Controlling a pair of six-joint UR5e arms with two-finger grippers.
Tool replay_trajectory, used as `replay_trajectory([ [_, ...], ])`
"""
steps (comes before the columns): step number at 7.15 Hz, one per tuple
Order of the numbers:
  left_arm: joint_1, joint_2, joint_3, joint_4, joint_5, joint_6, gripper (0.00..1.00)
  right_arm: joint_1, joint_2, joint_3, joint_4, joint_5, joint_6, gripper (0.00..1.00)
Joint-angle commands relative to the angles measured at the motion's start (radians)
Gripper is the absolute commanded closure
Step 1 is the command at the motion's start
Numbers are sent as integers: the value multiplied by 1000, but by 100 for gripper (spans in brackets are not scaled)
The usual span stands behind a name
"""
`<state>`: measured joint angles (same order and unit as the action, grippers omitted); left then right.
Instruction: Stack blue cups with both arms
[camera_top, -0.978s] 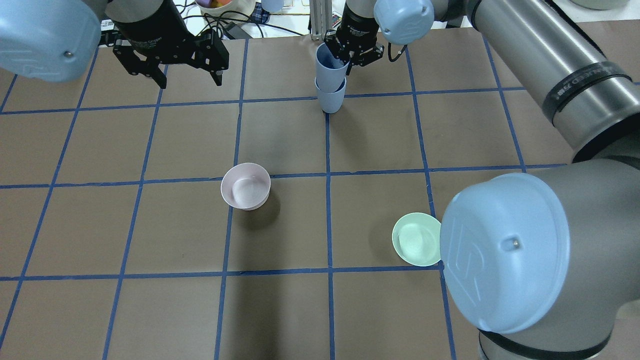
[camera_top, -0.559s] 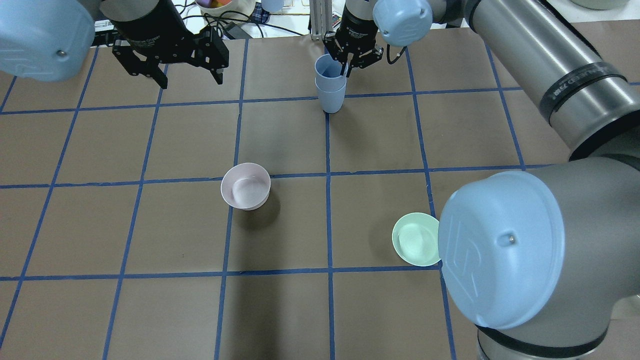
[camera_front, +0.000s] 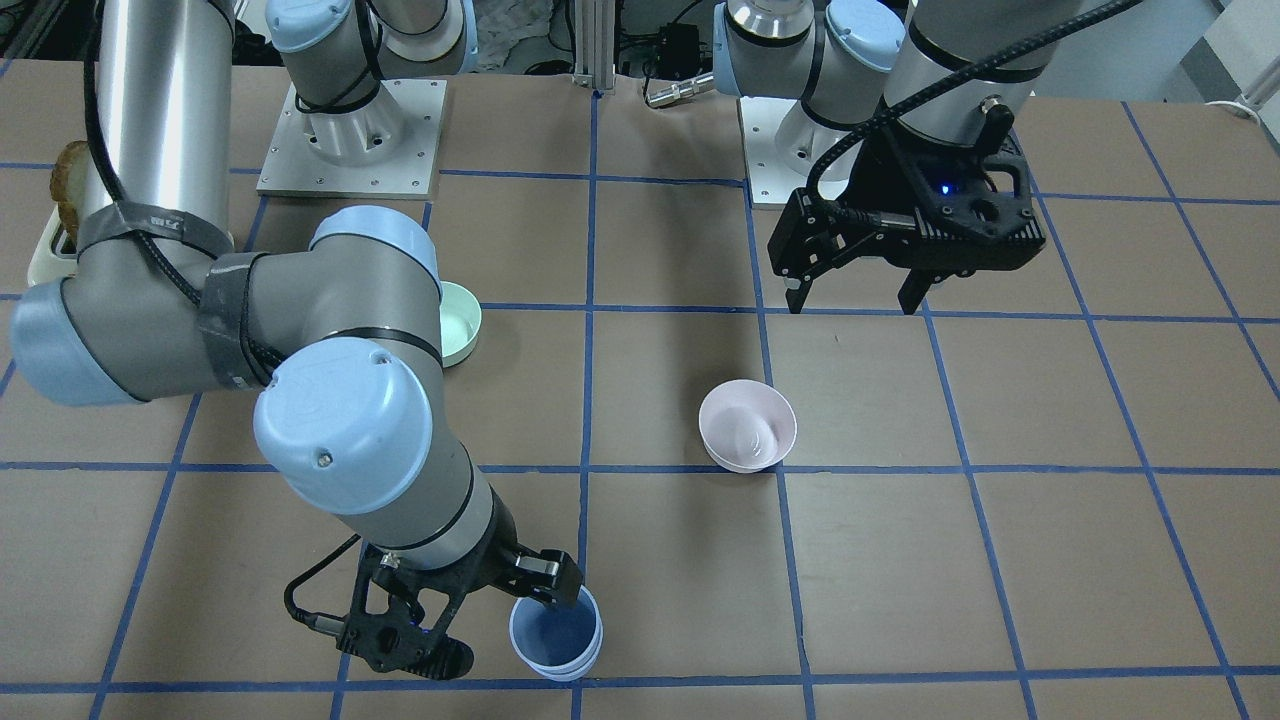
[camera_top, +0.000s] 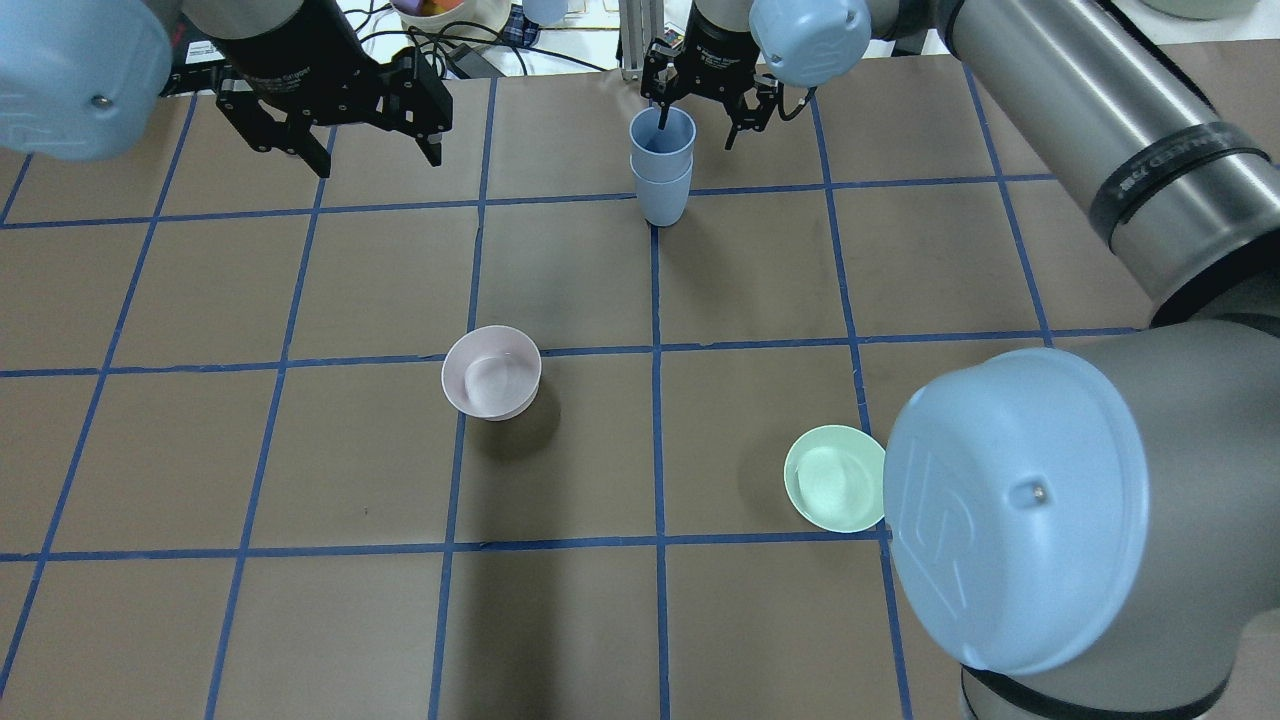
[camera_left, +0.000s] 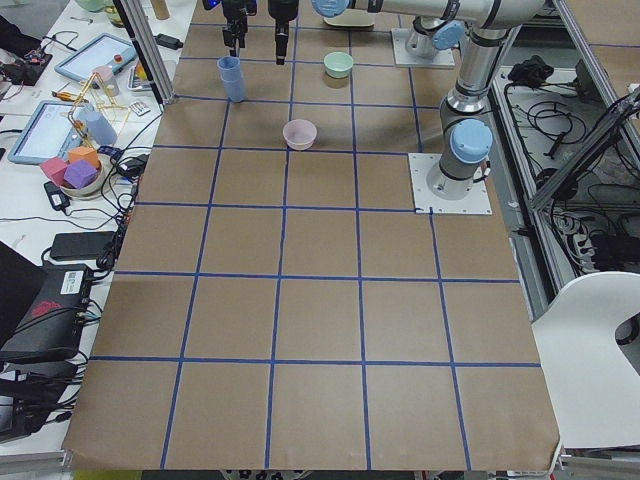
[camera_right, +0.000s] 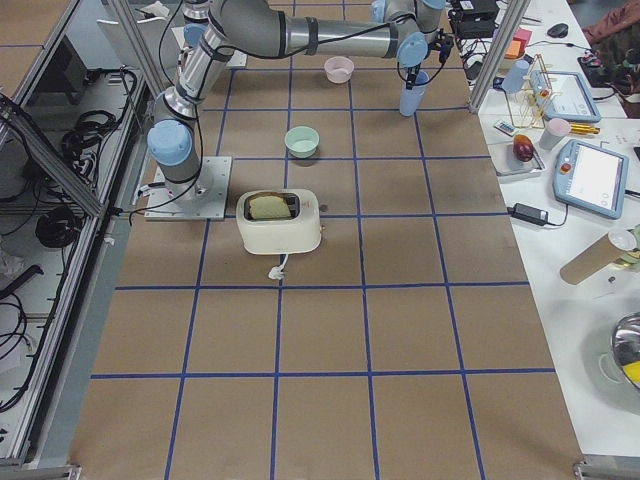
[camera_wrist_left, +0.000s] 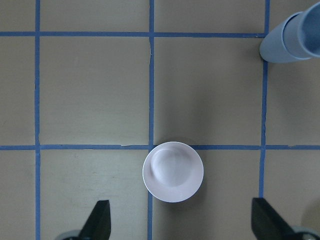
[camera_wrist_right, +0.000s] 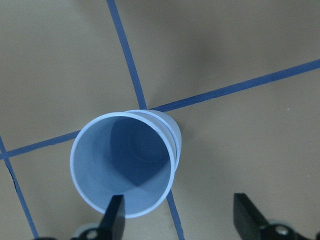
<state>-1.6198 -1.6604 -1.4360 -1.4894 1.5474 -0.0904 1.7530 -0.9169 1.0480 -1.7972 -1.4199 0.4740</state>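
Cups first: two pale blue cups (camera_top: 661, 165), one nested inside the other, make a single upright stack. The stack stands on the brown table (camera_top: 300, 620) at a crossing of blue tape lines, on the far side from the robot's base and about midway across the table's width. The upper cup (camera_top: 662, 138) sits partway down in the lower cup (camera_top: 661, 203), so a band of its wall and its rim show above the lower rim.

Two bowls rest on the table, well apart from each other and from the stack: one pink bowl (camera_top: 491, 385) near the centre and one green bowl (camera_top: 835, 478) nearer the robot's right side, partly hidden by an arm joint. One white toaster (camera_right: 280, 225) with a slice of bread in it shows fully only in the right side view.

Two arms reach over the table, each ending in a black two-finger gripper.

The right gripper (camera_top: 697, 135) is spread wide above the stack. One finger (camera_wrist_right: 114, 220) dips just inside the upper cup's rim; whether it touches the wall is unclear. The other finger (camera_wrist_right: 250, 215) hangs outside, clear of both cups. It grips nothing.

The left gripper (camera_top: 378, 165) hovers above bare table on the robot's left, fingers wide apart, holding nothing and touching nothing.
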Motion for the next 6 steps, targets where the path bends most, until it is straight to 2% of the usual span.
replay_trajectory([
  [1, -2, 5, -3, -2, 5, 0, 0, -7, -81, 12, 115, -20, -15, 0],
  [2, -2, 5, -4, -2, 5, 0, 0, -29, -115, 17, 146, -57, -53, 0],
  [3, -2, 5, -3, -2, 5, 0, 0, -53, -173, 27, 268, -80, -155, 0],
  [4, -2, 5, -4, -3, 5, 0, 0, -82, -244, 65, 329, -82, -185, 0],
  [6, -3, 8, -4, -3, 5, 0, 0, -105, -409, 278, 315, -126, -335, 0],
])
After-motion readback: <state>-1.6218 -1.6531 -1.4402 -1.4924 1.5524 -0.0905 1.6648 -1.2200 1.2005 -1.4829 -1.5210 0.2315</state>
